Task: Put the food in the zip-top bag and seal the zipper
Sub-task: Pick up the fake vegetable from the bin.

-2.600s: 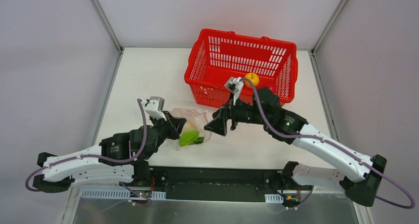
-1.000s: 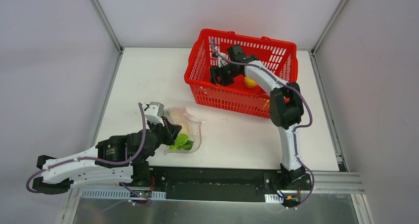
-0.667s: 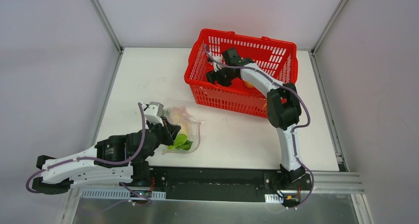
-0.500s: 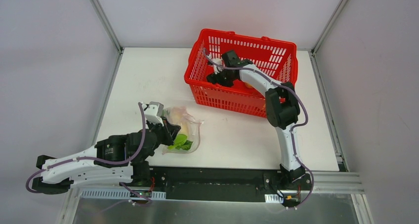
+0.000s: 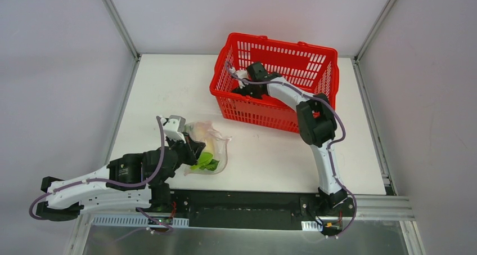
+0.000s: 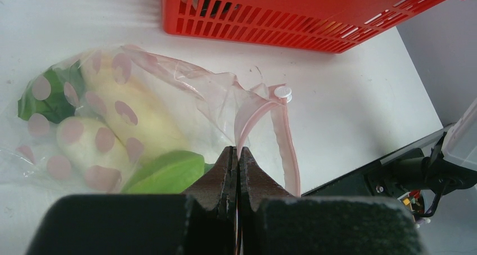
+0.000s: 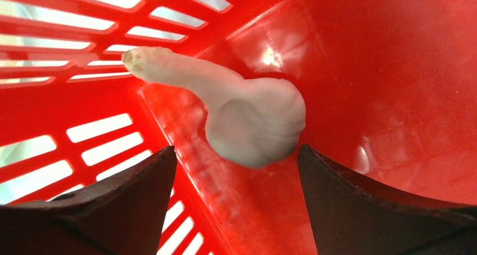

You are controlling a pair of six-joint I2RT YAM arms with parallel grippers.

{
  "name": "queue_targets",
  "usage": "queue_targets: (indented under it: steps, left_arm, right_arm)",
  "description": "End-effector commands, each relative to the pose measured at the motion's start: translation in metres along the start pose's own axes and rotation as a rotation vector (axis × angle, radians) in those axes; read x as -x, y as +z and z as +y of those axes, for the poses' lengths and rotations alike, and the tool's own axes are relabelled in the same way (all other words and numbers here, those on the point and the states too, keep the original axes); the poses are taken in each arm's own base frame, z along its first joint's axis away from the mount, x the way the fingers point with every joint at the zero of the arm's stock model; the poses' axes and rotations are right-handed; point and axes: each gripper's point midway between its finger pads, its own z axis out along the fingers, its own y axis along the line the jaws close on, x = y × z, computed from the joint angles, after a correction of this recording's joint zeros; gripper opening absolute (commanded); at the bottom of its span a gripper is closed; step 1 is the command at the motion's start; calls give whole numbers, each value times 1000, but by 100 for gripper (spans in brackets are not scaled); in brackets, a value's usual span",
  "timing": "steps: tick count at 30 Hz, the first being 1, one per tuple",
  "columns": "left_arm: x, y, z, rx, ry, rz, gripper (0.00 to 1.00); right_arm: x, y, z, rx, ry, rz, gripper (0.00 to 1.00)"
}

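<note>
The zip-top bag [image 5: 214, 148] lies on the table near the left arm, its mouth gaping toward the basket. My left gripper [image 6: 238, 152] is shut on the bag's mouth edge beside the pink zipper [image 6: 286, 148]. Inside the bag [image 6: 185, 86] I see a green leaf [image 6: 163, 173] and pale yellow pieces of food [image 6: 135, 117]. My right gripper [image 7: 236, 160] reaches down into the left corner of the red basket [image 5: 315, 55] and stands open. A white garlic bulb lies on the basket floor just ahead of the fingertips, untouched.
The basket's slotted walls [image 7: 84, 148] close in on the right gripper's left side. The basket [image 6: 292, 18] stands just beyond the bag. The table's near edge and black rail [image 5: 247, 201] run close in front of the bag.
The right arm left the bag's mouth, swung into the basket and moved toward its left corner, its jaws staying wide open. The left gripper and bag barely moved.
</note>
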Motion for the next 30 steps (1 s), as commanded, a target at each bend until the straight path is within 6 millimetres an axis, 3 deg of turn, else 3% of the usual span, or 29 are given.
queue_targets:
  steps: [1, 4, 9, 13, 16, 30]
  left_arm:
    - [15, -4, -6, -26, -49, -48, 0]
    - [15, -5, -6, -35, -59, -47, 0]
    - [13, -4, -8, -44, -63, -40, 0]
    - [15, -5, -11, -60, -71, -45, 0]
    - [18, -8, -9, -56, -68, -45, 0]
    - [17, -7, -9, -47, -62, -37, 0]
  right_arm:
    - [12, 7, -5, -56, -16, -29, 81]
    - [16, 13, -10, -102, 12, -47, 77]
    - [19, 14, -21, -161, 76, -67, 59]
    - [19, 8, -13, -124, 89, -85, 51]
    - [22, 0, -13, -122, 121, -115, 37]
    - [22, -58, -35, -150, 330, -257, 26]
